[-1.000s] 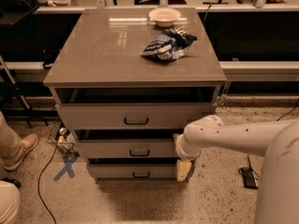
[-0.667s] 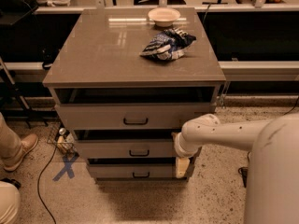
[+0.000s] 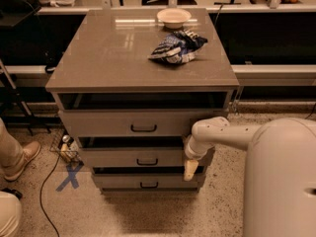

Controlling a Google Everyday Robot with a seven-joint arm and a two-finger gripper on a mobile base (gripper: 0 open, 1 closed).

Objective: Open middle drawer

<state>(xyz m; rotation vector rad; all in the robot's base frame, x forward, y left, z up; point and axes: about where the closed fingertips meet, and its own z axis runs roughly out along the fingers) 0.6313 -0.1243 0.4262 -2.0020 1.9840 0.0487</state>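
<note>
— What fills the most room?

— The grey-beige cabinet [image 3: 123,58], its flat top tilted away towards the back. Next is the robot's body [image 3: 281,181], a white bulk at the lower right, with its arm [image 3: 222,135] reaching left across the cabinet's right front corner.

— And the middle drawer?

— The middle drawer [image 3: 118,157] sits between the top drawer [image 3: 98,123], which is taller and wider, and the slim bottom drawer [image 3: 118,180]. Its front faces the camera. The long axis runs level, left to right, and a dark gap shows along its upper edge.

— What lies on top?

— A crumpled blue-and-white bag [image 3: 177,47] towards the back right, and just behind it a pale bowl [image 3: 174,17], the two apart.

— Where is the gripper?

— The gripper [image 3: 190,169] hangs from the arm's wrist and points down at the right end of the middle drawer's front, its cream tip reaching the gap above the bottom drawer. Whether it is spread wide, narrow or gripping anything, I cannot tell.

— Smallest thing?

— The black bar handle [image 3: 147,161], level at the middle of the drawer front, well left of the gripper.
</note>
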